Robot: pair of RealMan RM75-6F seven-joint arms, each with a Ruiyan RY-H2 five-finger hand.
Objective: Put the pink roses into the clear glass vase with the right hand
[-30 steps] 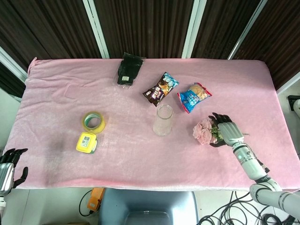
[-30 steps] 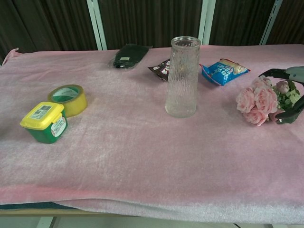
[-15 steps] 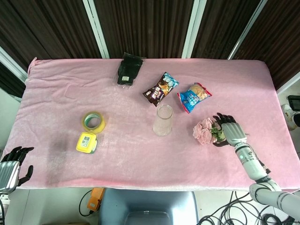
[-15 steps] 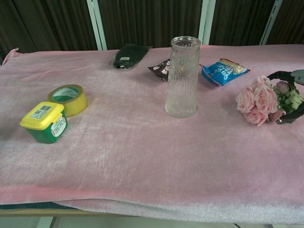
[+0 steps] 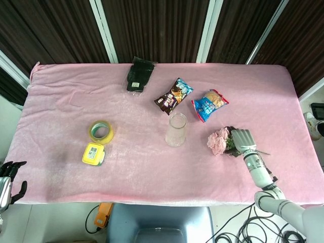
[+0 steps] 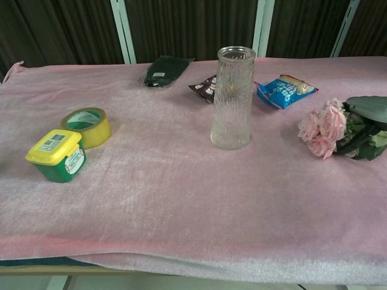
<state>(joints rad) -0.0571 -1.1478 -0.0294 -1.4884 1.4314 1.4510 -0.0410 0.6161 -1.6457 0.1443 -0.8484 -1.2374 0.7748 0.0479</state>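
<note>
Pink roses lying on the pink cloth of the bench, toward its right edge, well apart from the clear glass vase standing upright near the middle. Vase empty; nothing placed yet. Right hand laid over the leafy stem end of the bunch, fingers curled down around it; in chest view the hand covers the greenery just behind the blooms. Grip judged to be forming; cannot tell whether firm. Bunch not lifted. Left to do: secure hold, lift, carry to vase, turn stems down, lower into mouth.

Against half a second ago: fingers then spread wide around the stems, now closed down over them; palm rolled over the top of the bunch. Blooms shifted very slightly toward the vase. Left hand at the near-left corner, off the bench, fingers apart and holding nothing, about where it was before. Tape roll, yellow-lidded tub and snack packets unmoved.
</note>
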